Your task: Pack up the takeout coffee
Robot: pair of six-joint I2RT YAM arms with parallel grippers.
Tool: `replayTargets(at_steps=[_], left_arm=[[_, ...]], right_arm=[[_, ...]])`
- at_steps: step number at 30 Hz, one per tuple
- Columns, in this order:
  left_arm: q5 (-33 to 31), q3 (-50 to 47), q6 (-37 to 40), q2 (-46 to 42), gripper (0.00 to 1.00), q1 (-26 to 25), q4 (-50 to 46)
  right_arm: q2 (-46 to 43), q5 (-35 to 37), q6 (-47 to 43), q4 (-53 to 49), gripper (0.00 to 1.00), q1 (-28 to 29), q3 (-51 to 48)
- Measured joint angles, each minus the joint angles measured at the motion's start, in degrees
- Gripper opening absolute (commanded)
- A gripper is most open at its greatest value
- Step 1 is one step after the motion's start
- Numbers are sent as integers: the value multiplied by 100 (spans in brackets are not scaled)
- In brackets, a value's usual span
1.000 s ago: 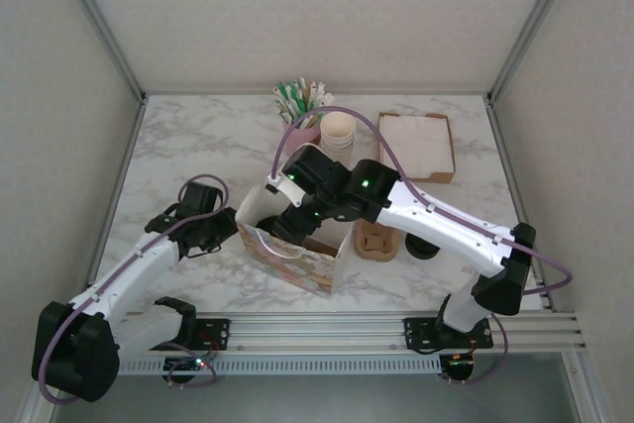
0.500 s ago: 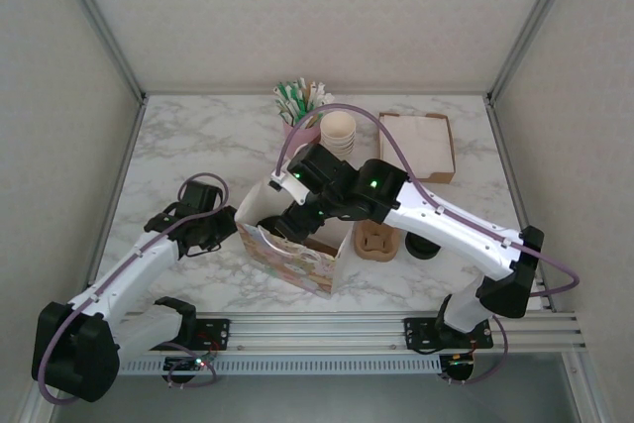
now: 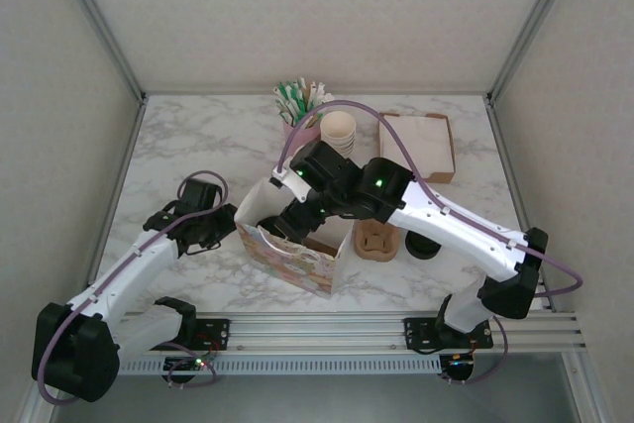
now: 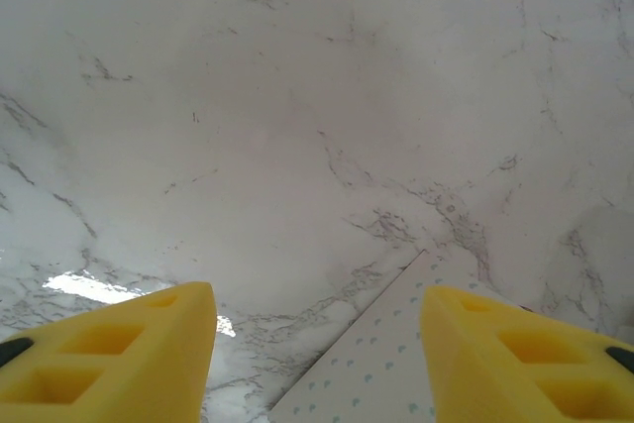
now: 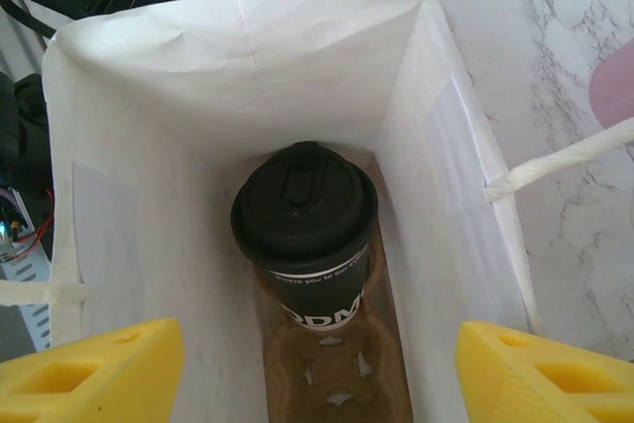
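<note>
Looking down past the right hand [image 5: 319, 369], open above the paper bag [image 5: 248, 37], I judged packing nearly done: the lidded coffee cup [image 5: 305, 220] stood upright inside, while the left hand [image 4: 317, 344] sat open at the bag's edge.

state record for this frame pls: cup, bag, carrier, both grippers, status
cup: takeout coffee cup with round black plastic lid, upright, inside bag
bag: white paper bag, top open, standing on marble table
carrier: brown cardboard cup carrier, at bag bottom, cup seated in it
right gripper: open, above bag mouth, holding nothing
left gripper: jaws apart at bag's left side, dotted paper edge between them
status: cup is in bag
</note>
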Motion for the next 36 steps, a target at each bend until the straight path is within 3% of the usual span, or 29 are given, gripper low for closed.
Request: replayTargets(at_steps=[15,27,32,36], left_arm=[[-260,581,330,-413,61,0,-431],[-745,1139,710,-1163,64,-2,-610],[-793,1279,890,-1196,64,-2,-612],[-841,1451,1032,-1187,65,-2,-621]], right_arm=[[-507,103,-286,249,75,0,157],[-1064,1156,-643,1462,76,-81,55],[-1062,1307,-527,1823,73,-649,52],[-1010,1178,-192,2024,64,-1475,52]])
